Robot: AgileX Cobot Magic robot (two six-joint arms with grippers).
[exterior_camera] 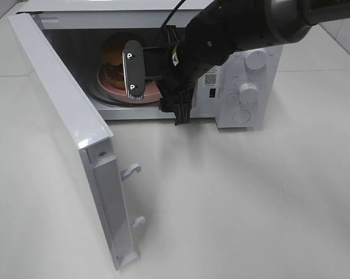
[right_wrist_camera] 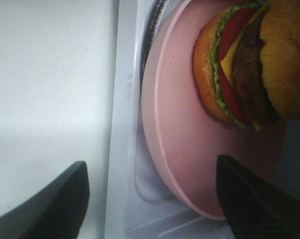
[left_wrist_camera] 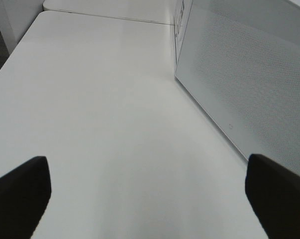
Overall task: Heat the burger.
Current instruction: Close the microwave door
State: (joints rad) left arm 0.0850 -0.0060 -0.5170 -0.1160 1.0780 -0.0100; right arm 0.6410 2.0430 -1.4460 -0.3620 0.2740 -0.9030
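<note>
Burger [exterior_camera: 112,53] position governs the next move, so items are listed from nearest to farthest.

1. Door [exterior_camera: 64,125]: fully open, hinged on the left of the microwave [exterior_camera: 247,70] and swung out over the bench [exterior_camera: 250,197]. Its latch hooks point right, over the bench.
2. Left end effector [left_wrist_camera: 150,194]: released, fingers spread wide with nothing between them. It hangs over bare bench beside a white perforated panel [left_wrist_camera: 249,74]. It does not appear in the exterior high view, so its range to the door cannot be stated.
3. Right end effector [exterior_camera: 157,87]: released and empty, positioned at the cavity mouth. In the right wrist view its fingers [right_wrist_camera: 60,199] are apart, with the cavity sill and the near edge of the pink plate [right_wrist_camera: 189,149] showing between them. Contact with the plate cannot be confirmed.
4. Pink plate: seated inside the cavity.
5. Burger: upright on the plate, stack axis vertical, to the left of the right end effector and deeper in the cavity.

Assessment: loading appears complete. The right arm occupies the door's swing path and should clear the opening before the door is shut.
</note>
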